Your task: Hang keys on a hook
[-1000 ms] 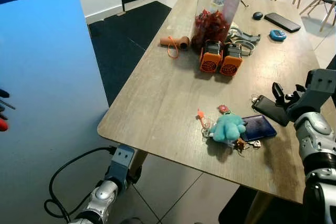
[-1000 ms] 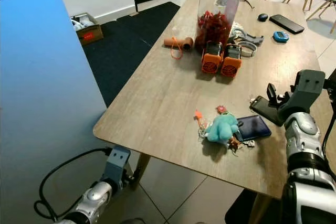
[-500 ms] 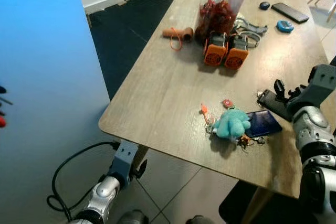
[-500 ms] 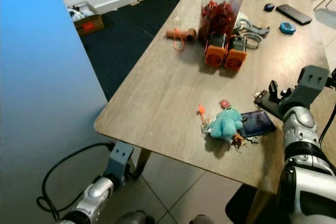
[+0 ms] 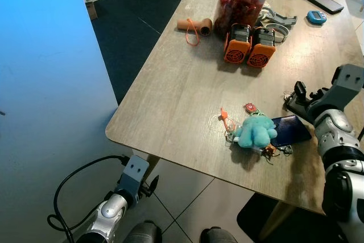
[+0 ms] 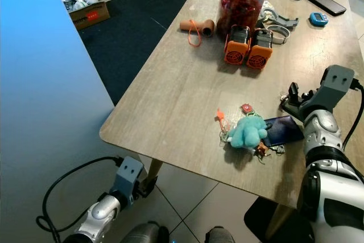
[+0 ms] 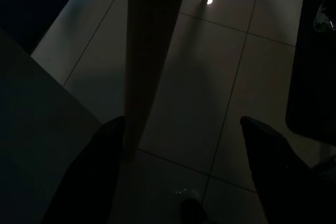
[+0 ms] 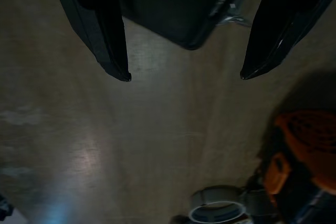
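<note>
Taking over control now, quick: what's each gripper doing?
Left gripper: open, empty, hanging low over the floor.
Right gripper: open, empty, above the table by the keys.

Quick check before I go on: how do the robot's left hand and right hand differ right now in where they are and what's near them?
The right hand is up at table height, open, by the dark phone and the teal plush keychain. The left hand hangs low beside the table, over the tiled floor, near a table leg, far from the keys. The right wrist view is lit, the left dim. Both are open and hold nothing.
</note>
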Controlling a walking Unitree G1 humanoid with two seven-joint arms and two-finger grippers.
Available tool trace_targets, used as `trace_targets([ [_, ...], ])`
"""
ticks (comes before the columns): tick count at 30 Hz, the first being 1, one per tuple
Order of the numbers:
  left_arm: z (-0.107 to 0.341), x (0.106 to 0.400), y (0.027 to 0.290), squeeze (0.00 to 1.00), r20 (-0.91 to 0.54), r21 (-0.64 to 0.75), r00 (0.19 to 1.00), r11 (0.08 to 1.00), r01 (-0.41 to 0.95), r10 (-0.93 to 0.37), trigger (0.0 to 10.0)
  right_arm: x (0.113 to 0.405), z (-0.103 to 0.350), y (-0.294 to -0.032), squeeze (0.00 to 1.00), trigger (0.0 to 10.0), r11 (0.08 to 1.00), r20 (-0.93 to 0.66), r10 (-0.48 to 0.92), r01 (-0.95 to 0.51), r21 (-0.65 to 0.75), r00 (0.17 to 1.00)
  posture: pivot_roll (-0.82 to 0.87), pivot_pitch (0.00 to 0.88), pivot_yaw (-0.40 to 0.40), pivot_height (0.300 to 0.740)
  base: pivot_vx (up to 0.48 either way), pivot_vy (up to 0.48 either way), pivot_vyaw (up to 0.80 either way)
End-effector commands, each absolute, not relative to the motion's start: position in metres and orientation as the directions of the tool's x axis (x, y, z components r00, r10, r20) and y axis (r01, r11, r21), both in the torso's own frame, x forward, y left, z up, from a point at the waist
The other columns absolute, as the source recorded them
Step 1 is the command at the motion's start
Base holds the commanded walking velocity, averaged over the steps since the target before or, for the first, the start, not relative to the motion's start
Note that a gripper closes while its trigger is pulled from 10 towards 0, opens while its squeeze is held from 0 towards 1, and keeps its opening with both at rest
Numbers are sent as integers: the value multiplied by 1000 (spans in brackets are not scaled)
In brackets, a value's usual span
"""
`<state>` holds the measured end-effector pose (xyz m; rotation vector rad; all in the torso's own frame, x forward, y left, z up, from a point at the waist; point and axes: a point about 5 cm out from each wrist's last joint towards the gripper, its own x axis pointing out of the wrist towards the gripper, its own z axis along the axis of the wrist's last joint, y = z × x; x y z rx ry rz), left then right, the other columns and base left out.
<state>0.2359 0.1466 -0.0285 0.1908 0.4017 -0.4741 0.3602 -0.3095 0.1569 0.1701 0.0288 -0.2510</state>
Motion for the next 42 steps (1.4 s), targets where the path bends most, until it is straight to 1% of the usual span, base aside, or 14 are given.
trace_targets([
  [1, -32, 231, 150, 0, -439, 102, 801, 863, 494, -407, 10000, 360, 153, -307, 0, 10000, 955, -67, -235, 243, 168, 970, 110, 193, -32, 740, 0, 0, 0],
  [5, -31, 231, 149, 0, -437, 96, 802, 865, 492, -408, 10000, 362, 147, -298, 0, 10000, 965, -83, -194, 205, 164, 978, 109, 188, -33, 740, 0, 0, 0],
  [9, -31, 231, 148, 0, -429, 84, 800, 863, 497, -419, 10000, 362, 142, -294, 0, 10000, 970, -100, -174, 188, 153, 980, 109, 188, -33, 740, 0, 0, 0],
  [16, -30, 230, 149, 0, -417, 72, 790, 850, 522, -449, 10000, 355, 124, -290, 0, 10000, 966, -149, -173, 197, 168, 974, 100, 174, -26, 740, 0, 0, 0],
  [28, -29, 232, 148, 0, -415, 73, 789, 849, 524, -452, 10000, 352, 116, -286, 0, 9922, 966, -168, -155, 185, 183, 974, 98, 170, -27, 740, 0, 0, 0],
  [29, -28, 232, 147, 0, -415, 72, 789, 848, 525, -453, 10000, 352, 115, -286, 0, 4941, 964, -169, -156, 187, 187, 973, 97, 170, -27, 740, 0, 0, 0],
  [31, -28, 232, 147, 0, -415, 71, 788, 848, 526, -454, 10000, 351, 114, -286, 0, 4941, 964, -168, -156, 188, 189, 973, 97, 170, -27, 740, 0, 0, 0],
  [32, -28, 233, 147, 0, -415, 71, 788, 847, 527, -456, 10000, 351, 114, -286, 0, 0, 963, -168, -158, 190, 193, 973, 96, 169, -27, 740, 0, 0, 0],
  [40, -28, 234, 145, 0, -417, 70, 784, 844, 532, -460, 10000, 350, 114, -289, 0, 0, 959, -167, -166, 198, 201, 972, 90, 165, -24, 740, 0, 0, 0],
  [41, -28, 234, 145, 0, -417, 70, 784, 843, 533, -460, 10000, 350, 114, -289, 0, 2000, 959, -166, -167, 199, 200, 972, 88, 164, -22, 740, 0, 0, 0],
  [42, -28, 235, 145, 0, -418, 71, 783, 843, 533, -461, 10000, 350, 114, -289, 0, 2000, 959, -166, -167, 199, 200, 972, 88, 164, -22, 740, 0, 0, 0],
])
